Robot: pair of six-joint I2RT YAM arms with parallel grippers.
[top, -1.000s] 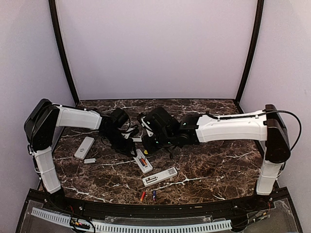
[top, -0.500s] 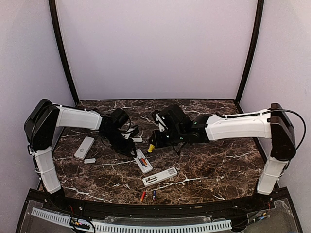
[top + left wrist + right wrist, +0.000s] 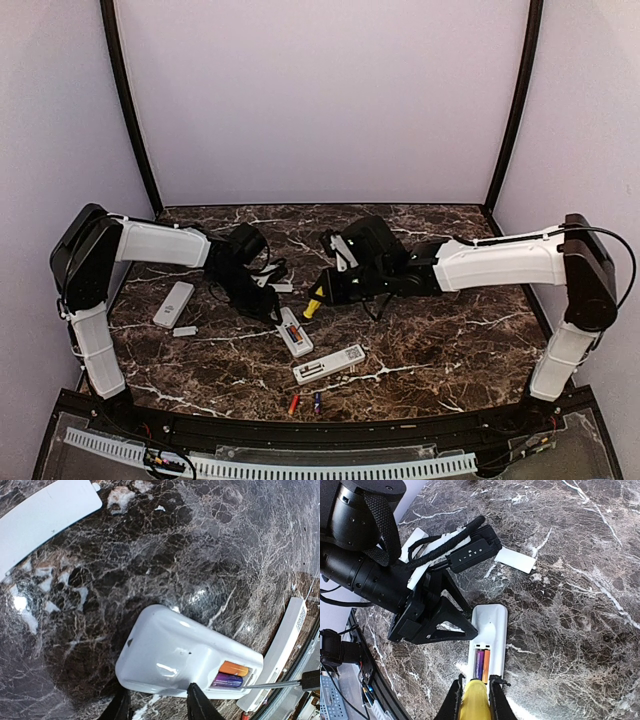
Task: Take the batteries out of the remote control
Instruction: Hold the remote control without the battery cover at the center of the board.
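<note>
Straddling remote edge: left gripper

The battery end of the remote is approached from the right and above by the right gripper, clamped on the screwdriver. One long edge is blocked by the left gripper, jaws apart against it. A white cover plate is noted just beyond. Bare table is left free to the right. A second remote and loose batteries are found toward the front edge.
</note>
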